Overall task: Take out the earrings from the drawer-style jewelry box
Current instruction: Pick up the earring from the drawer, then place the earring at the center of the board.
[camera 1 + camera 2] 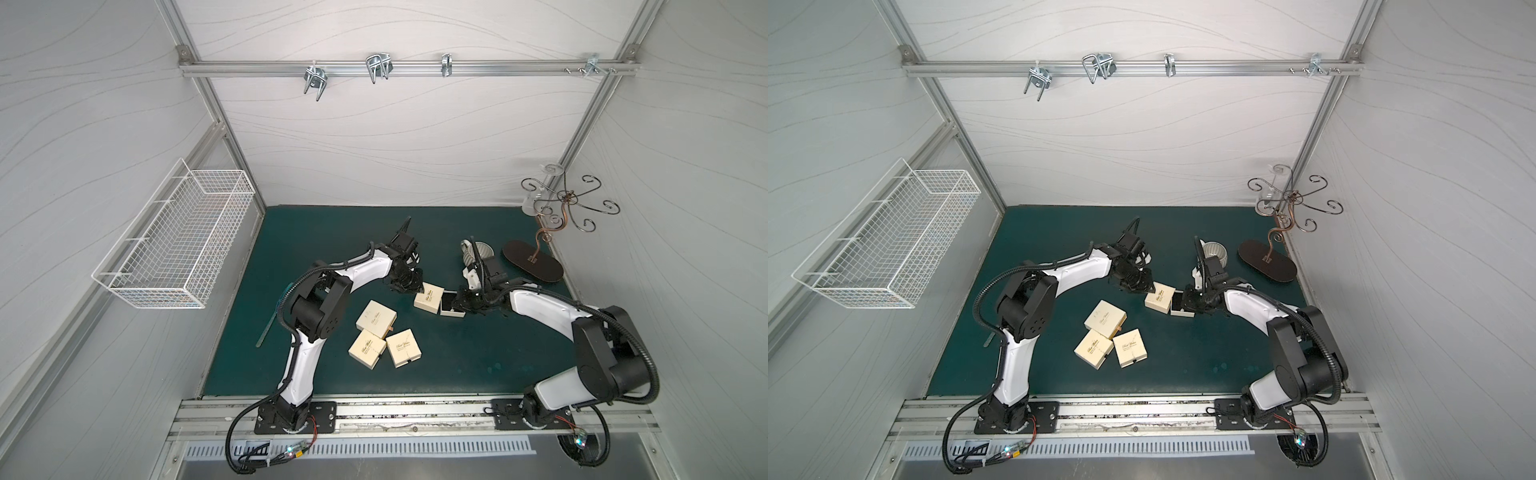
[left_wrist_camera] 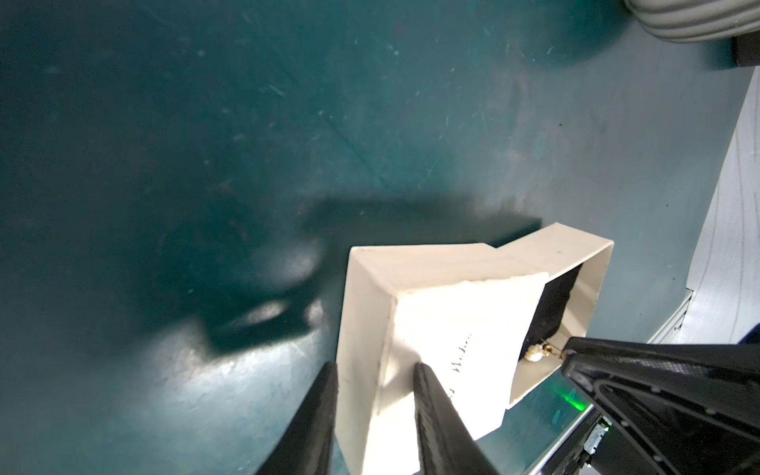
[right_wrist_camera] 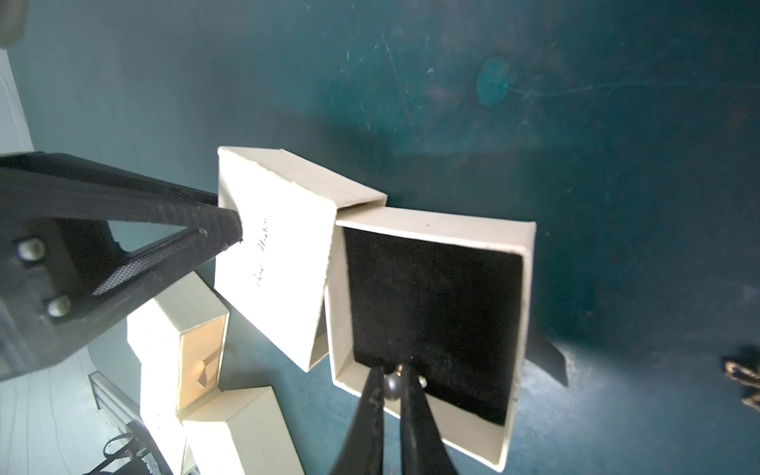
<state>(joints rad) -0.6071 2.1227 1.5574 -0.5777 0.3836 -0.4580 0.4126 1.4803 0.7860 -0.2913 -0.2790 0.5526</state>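
The cream drawer-style jewelry box [image 1: 428,298] [image 1: 1159,298] lies mid-table with its black-lined drawer [image 1: 453,308] [image 3: 432,308] pulled out toward the right arm. My left gripper [image 2: 375,368] [image 1: 409,289] is shut on the box's outer sleeve [image 2: 370,296], one finger on its side wall and one on its top. My right gripper [image 3: 390,374] [image 1: 457,305] hangs over the drawer's near edge, shut on one of the earrings [image 3: 390,386], a small pearl-like bead on a thin metal hook [image 2: 534,353]. A second tiny pale glint [image 3: 422,381] shows on the lining beside the fingers.
Three closed cream boxes [image 1: 376,320] [image 1: 368,348] [image 1: 403,348] cluster nearer the front. A ribbed white cup [image 1: 482,251] and a scroll-hook jewelry stand on a dark oval base [image 1: 532,262] stand behind the right arm. A wire basket [image 1: 174,245] hangs on the left wall.
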